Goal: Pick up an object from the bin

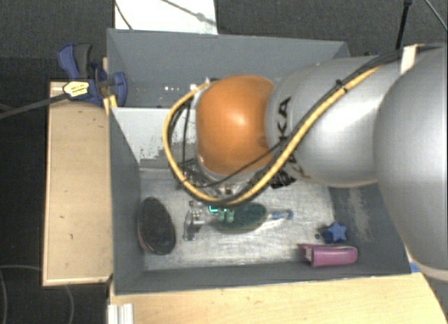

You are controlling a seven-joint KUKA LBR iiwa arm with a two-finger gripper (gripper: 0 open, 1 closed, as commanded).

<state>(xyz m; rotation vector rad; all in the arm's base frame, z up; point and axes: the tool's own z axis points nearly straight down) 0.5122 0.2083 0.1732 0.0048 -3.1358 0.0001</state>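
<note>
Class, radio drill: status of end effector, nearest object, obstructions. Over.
End effector low in bin, centre. Dark green object beside it, not seen gripped. Black oval object close on other side.

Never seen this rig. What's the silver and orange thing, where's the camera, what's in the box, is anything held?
One camera looks down into a grey metal bin from above, slightly to one side. The silver bulk is a robot arm reaching in from the right; the orange dome is a cover on its wrist, with cables looped round it. Its gripper hangs below the dome, low over the bin floor, between a black oval brush and a dark green thing with a clear end. Further right lie a small blue toy and a purple block. Whether anything is held cannot be told from here.
</note>
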